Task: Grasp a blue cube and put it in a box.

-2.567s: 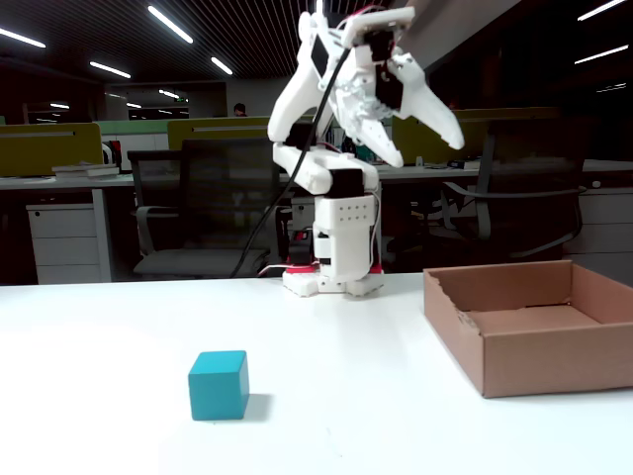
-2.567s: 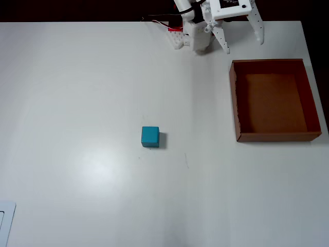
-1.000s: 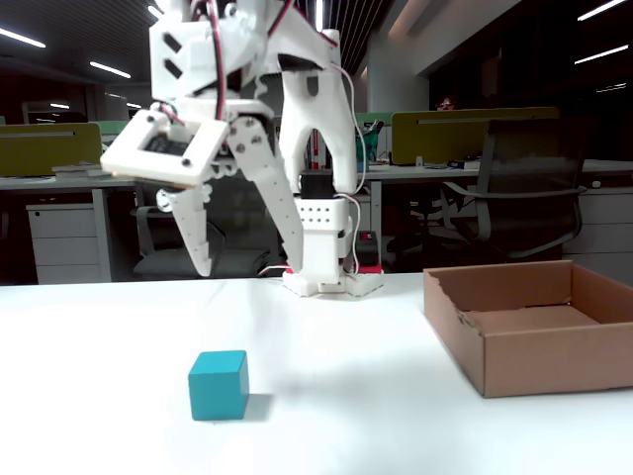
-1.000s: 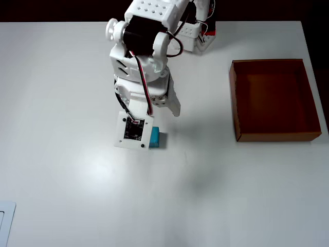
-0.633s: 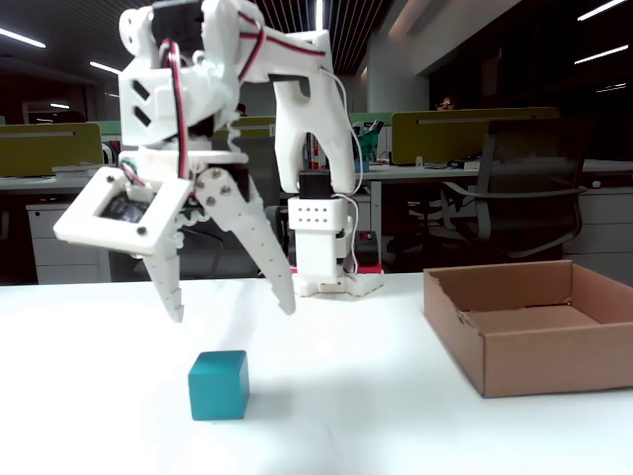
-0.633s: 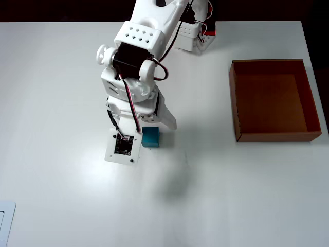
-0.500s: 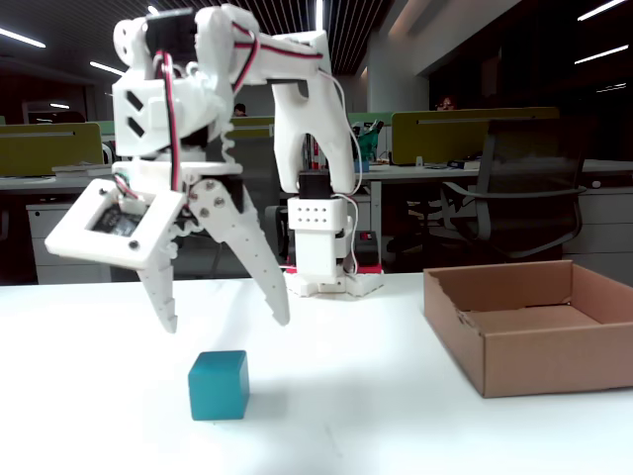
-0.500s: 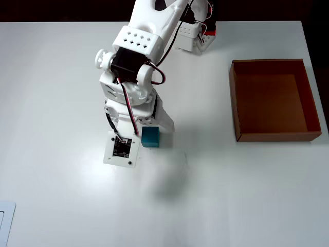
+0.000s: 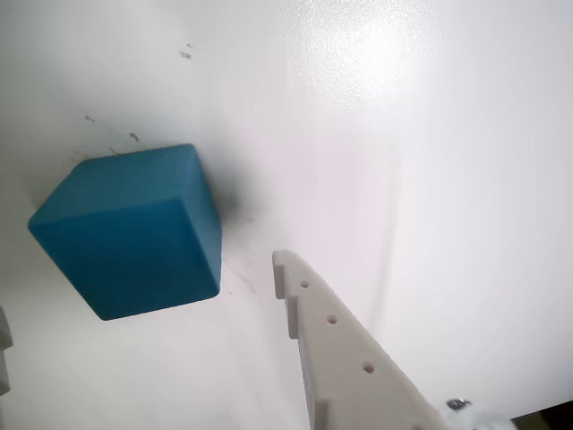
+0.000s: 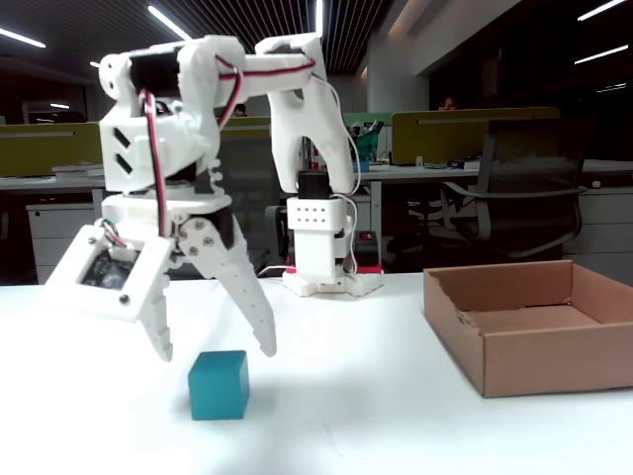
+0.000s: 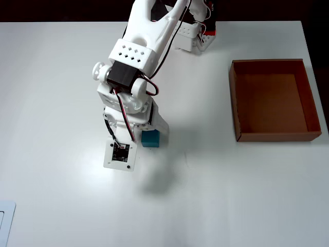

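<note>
The small matte teal-blue cube (image 10: 219,384) rests on the white tabletop (image 10: 376,416), well apart from the shallow brown cardboard box (image 10: 529,319) on the right of the fixed view. The white two-finger gripper (image 10: 216,351) hangs just above and behind the cube, its fingers spread wide and gripping nothing; the fingertips reach down about to the cube's top edge. In the wrist view the cube (image 9: 132,230) lies left of the perforated white finger (image 9: 345,363), clear of it, with bare table between. In the overhead view the cube (image 11: 150,139) peeks out beside the arm's wrist, the box (image 11: 234,103) far to the right.
</note>
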